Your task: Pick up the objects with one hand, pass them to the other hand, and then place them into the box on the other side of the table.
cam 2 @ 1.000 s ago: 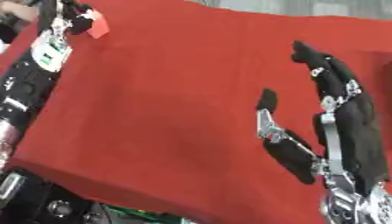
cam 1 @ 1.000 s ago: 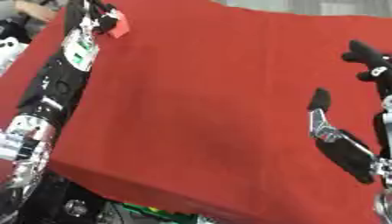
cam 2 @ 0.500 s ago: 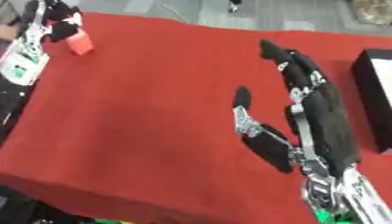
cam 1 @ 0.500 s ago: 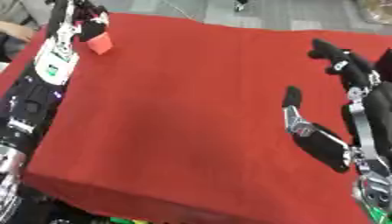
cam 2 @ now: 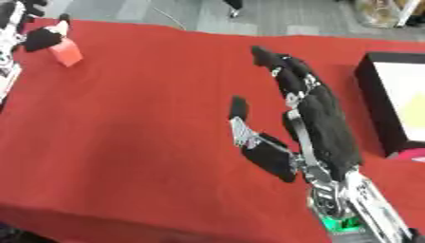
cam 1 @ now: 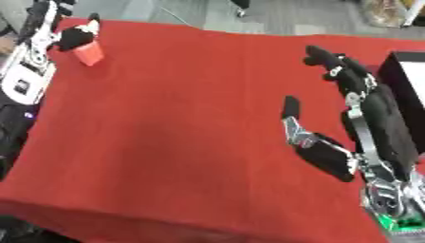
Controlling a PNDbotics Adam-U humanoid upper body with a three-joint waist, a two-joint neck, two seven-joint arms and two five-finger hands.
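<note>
I am holding my right hand open above the red tablecloth, fingers straight and thumb spread wide, the black box lying just beyond it at the right edge, while far off my left hand is pinching the red block.

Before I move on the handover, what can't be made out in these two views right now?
- Left hand: both views show it dark and blurred over the red block; whether it is gripping the block is unclear.
- Red block: its top is covered by that hand, so its full shape is hidden.
- Box: cut off by the right edge in both views; only a pale inside shows.
- Pink thing near the box: mostly cut off by the right edge of the right eye view.
</note>
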